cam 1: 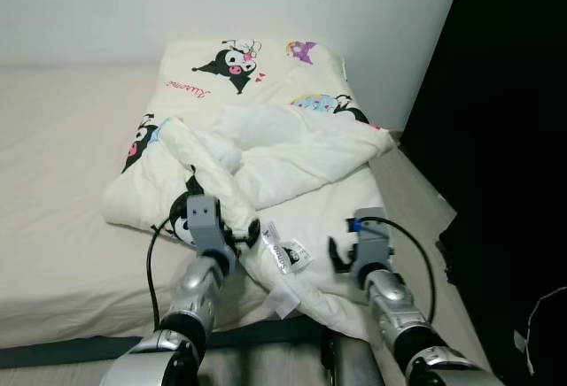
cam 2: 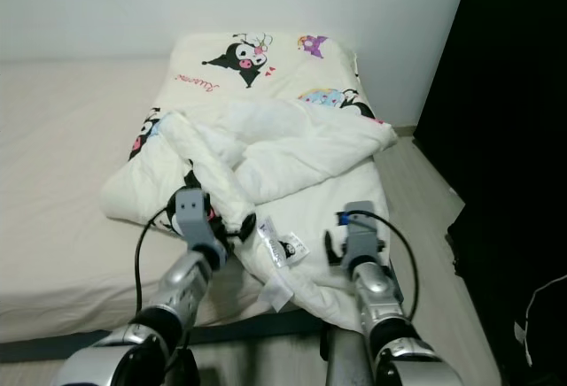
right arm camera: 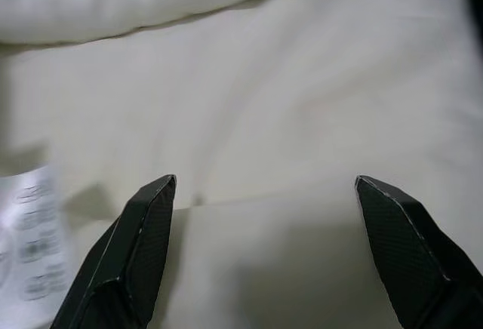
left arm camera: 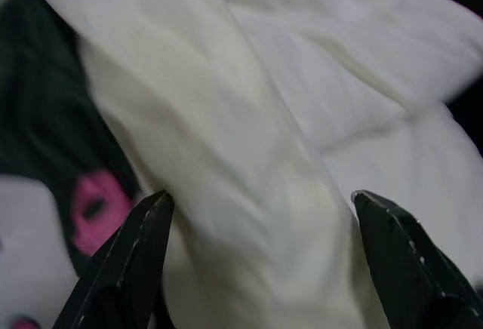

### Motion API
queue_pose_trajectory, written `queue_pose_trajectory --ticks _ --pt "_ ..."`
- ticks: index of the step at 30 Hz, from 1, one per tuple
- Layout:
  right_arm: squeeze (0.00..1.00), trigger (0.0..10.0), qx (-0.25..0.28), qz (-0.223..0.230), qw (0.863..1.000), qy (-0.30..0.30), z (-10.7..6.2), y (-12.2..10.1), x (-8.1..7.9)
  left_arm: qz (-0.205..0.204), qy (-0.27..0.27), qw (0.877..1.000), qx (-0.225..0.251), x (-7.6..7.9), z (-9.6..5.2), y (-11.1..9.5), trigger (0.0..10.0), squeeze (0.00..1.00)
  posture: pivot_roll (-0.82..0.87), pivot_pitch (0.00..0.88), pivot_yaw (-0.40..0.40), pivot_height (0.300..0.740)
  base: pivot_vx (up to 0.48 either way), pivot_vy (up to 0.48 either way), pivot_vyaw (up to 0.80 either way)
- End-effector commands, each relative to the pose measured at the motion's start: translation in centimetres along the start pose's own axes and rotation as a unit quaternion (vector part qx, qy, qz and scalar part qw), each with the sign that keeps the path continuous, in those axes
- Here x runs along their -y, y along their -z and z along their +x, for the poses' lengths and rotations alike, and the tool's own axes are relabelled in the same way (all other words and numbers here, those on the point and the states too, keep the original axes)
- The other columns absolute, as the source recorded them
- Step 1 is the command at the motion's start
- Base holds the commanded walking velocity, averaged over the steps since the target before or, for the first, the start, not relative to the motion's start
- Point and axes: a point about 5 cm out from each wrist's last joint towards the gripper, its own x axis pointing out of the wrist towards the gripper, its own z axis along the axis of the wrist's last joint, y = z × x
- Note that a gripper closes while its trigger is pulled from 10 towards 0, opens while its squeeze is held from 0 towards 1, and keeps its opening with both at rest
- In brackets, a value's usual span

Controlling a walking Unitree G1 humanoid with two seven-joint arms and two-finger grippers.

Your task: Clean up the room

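A crumpled white comforter (cam 1: 283,151) with black cartoon prints lies on the bed and spills over its near right corner. My left gripper (cam 1: 235,235) is open at the comforter's front edge, and a thick cream fold (left arm camera: 256,193) lies between its fingers. A few hand's widths to the right, my right gripper (cam 1: 344,255) is open just above a flat stretch of the comforter (right arm camera: 264,118). White care labels (cam 1: 285,253) lie on the cloth between the two grippers.
The bed's cream mattress (cam 1: 62,182) stretches to the left, up to the white wall. A tall black cabinet (cam 1: 505,94) stands close on the right, with a narrow strip of light floor (cam 1: 416,182) between it and the bed.
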Motion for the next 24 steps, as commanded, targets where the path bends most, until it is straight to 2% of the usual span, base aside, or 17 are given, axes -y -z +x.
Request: queue_pose_trajectory --ticks 1,2,3,5,6,9,13,15,16,18,24 --pt "0.00 10.0 -0.001 -0.002 1.000 -0.022 -0.4 0.9 -1.0 0.026 -0.029 0.999 0.029 -0.7 0.5 -1.6 10.0 0.00 -0.18 0.103 -0.003 0.515 0.000 0.000 0.00" --pt "0.00 10.0 -0.002 -0.012 0.999 -0.039 -0.6 1.3 -1.9 0.055 -0.045 0.996 0.048 -0.9 0.9 -2.9 10.0 0.00 -0.18 0.109 0.001 0.511 0.000 0.000 0.00" --pt "0.00 10.0 -0.002 -0.012 0.999 -0.039 -0.6 1.3 -1.9 0.055 -0.045 0.996 0.048 -0.9 0.9 -2.9 10.0 0.00 -0.18 0.109 0.001 0.511 0.000 0.000 0.00" --pt "0.00 10.0 -0.006 -0.016 0.999 -0.049 -0.8 1.7 -2.5 0.098 -0.070 0.989 0.083 -1.4 1.5 -5.2 10.0 0.00 -0.19 0.116 0.009 0.511 0.000 0.000 0.00" --pt "0.00 10.0 -0.006 -0.016 0.999 -0.049 -0.8 1.7 -2.5 0.098 -0.070 0.989 0.083 -1.4 1.5 -5.2 10.0 0.00 -0.19 0.116 0.009 0.511 0.000 0.000 0.00" --pt "0.00 10.0 -0.010 -0.008 0.998 -0.055 -0.9 1.9 -2.5 0.136 -0.091 0.982 0.099 -1.9 1.9 -6.8 10.0 0.00 -0.19 0.128 0.012 0.511 0.000 0.000 0.00" --pt "0.00 10.0 -0.012 -0.010 0.998 -0.063 -1.0 2.1 -2.8 0.147 -0.098 0.979 0.100 -2.0 1.9 -7.0 10.0 0.00 -0.19 0.128 0.012 0.511 0.000 0.000 0.00" --pt "0.00 10.0 -0.011 -0.012 0.998 -0.066 -1.1 2.2 -3.0 0.171 -0.113 0.977 0.055 -1.9 1.8 -5.4 10.0 0.00 -0.20 0.145 0.016 0.511 0.000 0.000 0.00" --pt "0.00 10.0 -0.011 -0.012 0.998 -0.066 -1.1 2.2 -3.0 0.171 -0.113 0.977 0.055 -1.9 1.8 -5.4 10.0 0.00 -0.20 0.145 0.016 0.511 0.000 0.000 0.00" --pt "0.00 10.0 -0.010 -0.011 0.998 -0.066 -1.2 2.3 -3.1 0.180 -0.117 0.977 0.017 -1.7 1.6 -3.8 10.0 0.00 -0.21 0.151 0.017 0.511 0.000 0.000 0.00" --pt "0.00 10.0 -0.005 -0.010 0.998 -0.065 -1.4 2.4 -3.2 0.186 -0.111 0.976 -0.018 -0.5 1.3 -1.9 10.0 0.00 -0.24 0.168 0.023 0.511 0.000 0.000 0.00"
